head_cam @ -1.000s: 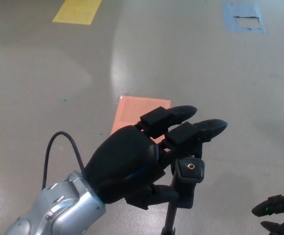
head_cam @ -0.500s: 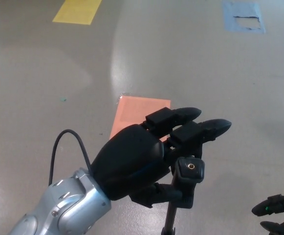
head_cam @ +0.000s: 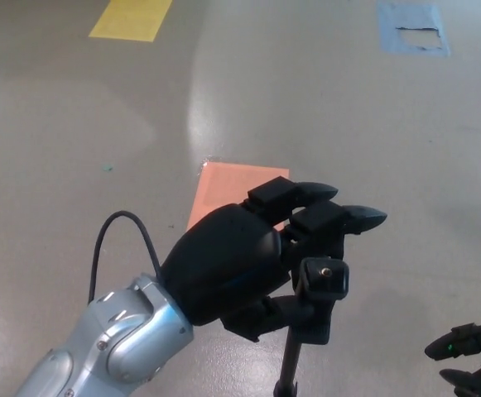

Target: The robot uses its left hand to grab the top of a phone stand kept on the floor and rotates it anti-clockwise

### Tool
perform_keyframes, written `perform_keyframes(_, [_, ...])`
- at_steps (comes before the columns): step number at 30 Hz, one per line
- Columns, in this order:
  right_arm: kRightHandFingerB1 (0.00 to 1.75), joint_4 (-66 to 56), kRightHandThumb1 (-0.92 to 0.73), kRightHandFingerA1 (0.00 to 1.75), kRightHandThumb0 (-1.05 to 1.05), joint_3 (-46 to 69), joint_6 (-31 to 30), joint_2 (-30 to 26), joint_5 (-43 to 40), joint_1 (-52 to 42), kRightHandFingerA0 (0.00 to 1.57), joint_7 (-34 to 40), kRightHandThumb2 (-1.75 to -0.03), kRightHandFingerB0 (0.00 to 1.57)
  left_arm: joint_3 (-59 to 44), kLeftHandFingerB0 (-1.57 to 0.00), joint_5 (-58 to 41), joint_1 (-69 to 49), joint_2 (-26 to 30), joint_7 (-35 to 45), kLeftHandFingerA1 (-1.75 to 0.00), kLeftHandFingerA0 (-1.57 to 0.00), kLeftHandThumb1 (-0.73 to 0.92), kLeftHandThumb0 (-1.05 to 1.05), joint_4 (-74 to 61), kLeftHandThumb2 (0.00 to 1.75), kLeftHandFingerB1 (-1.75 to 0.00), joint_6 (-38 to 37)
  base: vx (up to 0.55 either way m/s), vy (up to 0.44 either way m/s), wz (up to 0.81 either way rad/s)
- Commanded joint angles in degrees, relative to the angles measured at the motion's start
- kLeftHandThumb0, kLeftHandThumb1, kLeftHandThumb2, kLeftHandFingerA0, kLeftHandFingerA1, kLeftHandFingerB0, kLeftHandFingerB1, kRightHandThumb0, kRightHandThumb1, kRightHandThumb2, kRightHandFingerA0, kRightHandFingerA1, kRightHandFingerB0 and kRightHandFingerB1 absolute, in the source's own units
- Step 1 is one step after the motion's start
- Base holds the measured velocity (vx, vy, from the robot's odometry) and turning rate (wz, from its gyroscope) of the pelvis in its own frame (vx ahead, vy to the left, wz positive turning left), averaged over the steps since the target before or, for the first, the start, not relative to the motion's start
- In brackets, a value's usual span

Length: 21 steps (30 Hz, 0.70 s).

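Stand head (head_cam: pixel 323 279) turned slightly, left hand (head_cam: pixel 238 269) pinching it — thumb beneath, fingers (head_cam: pixel 339 219) beyond it

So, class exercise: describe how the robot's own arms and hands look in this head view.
The left hand is glossy black with a rounded back and thick segmented fingers. Its forearm is silver-grey metal, with a thin black cable looping above. The right hand, only partly visible, is black with a small green light.

A single head camera looks steeply down and forward at the glossy grey floor (head_cam: pixel 323 116). The robot's black left hand (head_cam: pixel 240 269) fills the near centre, close to the lens; a yellow floor patch (head_cam: pixel 131 18) lies far left.
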State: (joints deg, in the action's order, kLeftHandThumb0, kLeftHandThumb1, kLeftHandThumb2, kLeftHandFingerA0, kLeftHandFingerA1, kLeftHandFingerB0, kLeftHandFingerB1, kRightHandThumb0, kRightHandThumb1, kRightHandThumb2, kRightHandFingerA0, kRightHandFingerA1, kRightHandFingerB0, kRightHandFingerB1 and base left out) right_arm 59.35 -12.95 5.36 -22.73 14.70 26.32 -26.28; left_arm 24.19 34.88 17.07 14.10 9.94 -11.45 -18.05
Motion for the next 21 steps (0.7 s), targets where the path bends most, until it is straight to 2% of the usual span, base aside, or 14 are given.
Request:
perform_keyframes(1, [0.35, -0.2, -0.76, 0.4, -0.48, 0.4, 0.9, -1.4, -0.1, 0.4, 0.51, -0.8, -0.62, 0.37, -0.3, -0.01, 0.8, 1.1, 0.0, 0.9, -0.49, 0.0, 0.46, -0.24, 1.7, 0.93, -0.49, 1.6, 0.0, 0.0, 0.0])
perform_keyframes(5, [0.34, 0.2, -0.76, 0.39, -0.48, 0.5, 0.9, -1.3, 0.0, 0.6, 0.49, -0.6, -0.62, 0.36, -0.2, -0.02, 0.8, 1.2, -0.1, 1.0, -0.49, -0.01, 0.46, -0.24, 2.2, 0.93, -0.49, 1.8, 0.0, 0.0, 0.0])
perform_keyframes(6, [0.34, 0.2, -0.76, 0.39, -0.48, 0.4, 0.8, -1.3, 0.2, 0.7, 0.49, -0.5, -0.62, 0.36, -0.2, -0.11, 0.9, 1.3, -0.1, 1.1, -0.35, -0.12, 0.49, -0.39, 2.2, 0.61, -0.36, 1.8, 0.0, 0.0, 0.0])
perform_keyframes(12, [0.34, 0.2, -0.76, 0.4, -0.48, 0.2, 0.9, -1.2, 0.4, 0.9, 0.5, -0.5, -0.62, 0.36, -0.1, -0.12, 0.8, 1.4, -0.3, 1.2, -0.35, -0.12, 0.49, -0.4, 2.4, 0.62, -0.36, 1.9, 0.0, 0.0, 0.0])
perform_keyframes(14, [0.34, 0.1, -0.77, 0.39, -0.47, 0.0, 0.9, -1.3, 0.7, 1.1, 0.5, -0.4, -0.63, 0.36, 0.0, -0.16, 1.1, 1.7, -0.2, 1.9, -0.35, -0.17, 0.52, -0.41, 2.4, 0.63, -0.37, 2.2, 0.0, 0.0, 0.0])
perform_keyframes(15, [0.34, 0.2, -0.77, 0.39, -0.46, 0.0, 0.5, -1.2, 0.8, 1.3, 0.49, -0.3, -0.63, 0.36, 0.1, -0.36, 0.2, 2.0, -0.1, 2.8, -0.41, -0.36, 0.59, -0.34, 2.5, 0.71, -0.42, 2.1, 0.0, 0.0, 0.0])
perform_keyframes(17, [0.34, 0.3, -0.77, 0.39, -0.46, 0.0, 0.1, -1.1, 1.0, 1.6, 0.49, -0.2, -0.63, 0.36, 0.1, -0.36, -1.2, 2.3, 0.0, 4.1, -0.41, -0.36, 0.59, -0.34, 2.7, 0.71, -0.42, 2.0, 0.0, 0.0, 0.0])
perform_keyframes(18, [0.34, 0.4, -0.77, 0.39, -0.46, 0.1, -0.4, -0.9, 0.9, 1.9, 0.49, -0.4, -0.63, 0.36, -0.1, -0.65, -3.3, 2.5, -0.3, 4.4, -0.48, -0.77, 0.7, -0.25, 3.5, 0.62, -0.39, 1.0, 0.0, 0.0, 0.0])
perform_keyframes(19, [0.34, 0.6, -0.77, 0.39, -0.46, 0.2, -0.7, -0.8, 0.8, 2.1, 0.49, -0.5, -0.63, 0.36, -0.2, -0.65, -4.9, 2.6, -0.5, 4.6, -0.48, -0.77, 0.7, -0.25, 4.1, 0.62, -0.39, 0.3, 0.0, 0.0, 0.0])
perform_keyframes(20, [0.34, 0.8, -0.77, 0.39, -0.46, 0.2, -1.1, -0.8, 0.7, 2.4, 0.5, -0.7, -0.63, 0.36, -0.4, -0.74, -7.8, 2.6, -1.0, 5.1, -1.09, -0.97, 0.66, -0.19, 5.2, 0.6, -0.43, -1.0, 0.0, 0.0, 0.0])
perform_keyframes(21, [0.34, 0.9, -0.77, 0.39, -0.46, 0.2, -1.1, -0.8, 0.7, 2.5, 0.5, -0.8, -0.63, 0.36, -0.4, -0.74, -8.8, 2.5, -1.2, 5.3, -1.09, -0.97, 0.66, -0.19, 5.6, 0.6, -0.43, -1.4, 0.0, 0.0, 0.0])
